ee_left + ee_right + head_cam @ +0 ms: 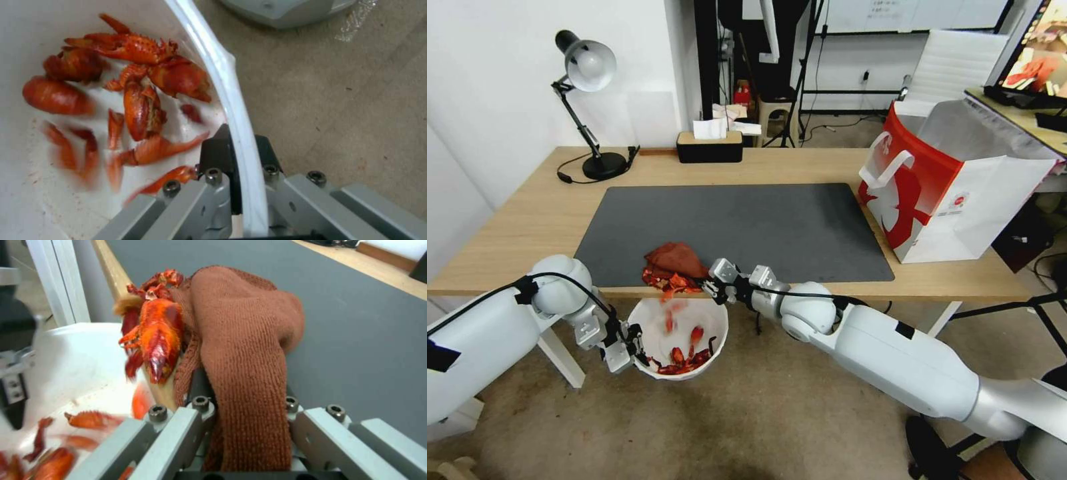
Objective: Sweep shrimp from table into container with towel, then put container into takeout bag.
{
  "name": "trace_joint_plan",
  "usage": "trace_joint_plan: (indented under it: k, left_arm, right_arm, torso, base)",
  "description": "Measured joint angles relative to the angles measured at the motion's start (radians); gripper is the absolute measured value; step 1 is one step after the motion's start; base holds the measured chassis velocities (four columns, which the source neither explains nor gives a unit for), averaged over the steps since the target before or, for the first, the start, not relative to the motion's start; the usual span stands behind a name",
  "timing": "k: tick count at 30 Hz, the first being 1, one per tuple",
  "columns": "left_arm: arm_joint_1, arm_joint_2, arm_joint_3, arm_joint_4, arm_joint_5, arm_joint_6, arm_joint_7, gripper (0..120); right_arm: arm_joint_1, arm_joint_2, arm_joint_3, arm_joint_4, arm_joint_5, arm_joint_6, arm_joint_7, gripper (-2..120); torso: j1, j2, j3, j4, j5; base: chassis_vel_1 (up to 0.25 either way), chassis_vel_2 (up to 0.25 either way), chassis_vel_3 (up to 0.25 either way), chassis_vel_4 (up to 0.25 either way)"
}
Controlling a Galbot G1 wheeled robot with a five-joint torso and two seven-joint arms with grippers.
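Bright red-orange shrimp (668, 283), small curved shellfish pieces, are lying at the front edge of the light wooden counter (547, 207), and some are falling into the round white deep container (715, 332) that is hanging just below this edge. Several pieces are already lying inside it.

The small rust-red soft towel (242, 340) is pressing against the pile from the mat side. The right tool (712, 288) is gripping the towel between its closed fingers, at the counter edge. The left tool (240, 158) is pinching the container's rim, one finger inside and one outside, and is carrying the bowl in the air.

I judge the sweeping is partly done. To do it well, the towel should be kept flat on the surface and pushed straight toward the bowl, and the bowl should sit close under the edge, so no piece is dropping on the floor.

The big red and white paper takeout bag (940, 193) is standing open on the right end, well apart.
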Motion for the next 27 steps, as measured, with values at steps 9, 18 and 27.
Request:
trace_joint_plan:
  k: [9,18,27]
  left_arm:
    - [-0.063,-0.009,0.045,0.032,-0.046,0.018,0.003,0]
    - [-0.069,-0.008,0.064,0.020,-0.061,0.031,0.006,0]
    - [-0.069,-0.004,0.075,-0.009,-0.066,0.049,0.006,0]
  right_arm:
    - [-0.059,-0.058,0.041,0.068,-0.001,0.000,-0.003,9]
    - [-0.148,-0.105,0.082,0.142,-0.012,0.000,-0.005,9]
    - [-0.239,-0.131,0.119,0.186,-0.040,-0.004,-0.029,9]
  torso:
    - [0.000,0.000,0.000,-0.0006,-0.0001]
    - [0.000,0.000,0.000,-0.0012,-0.0001]
    - [0.000,0.000,0.000,-0.0006,-0.0003]
  base:
    - [0.000,0.000,0.000,0.000]
    - [0.000,0.000,0.000,0.000]
    - [0.000,0.000,0.000,0.000]
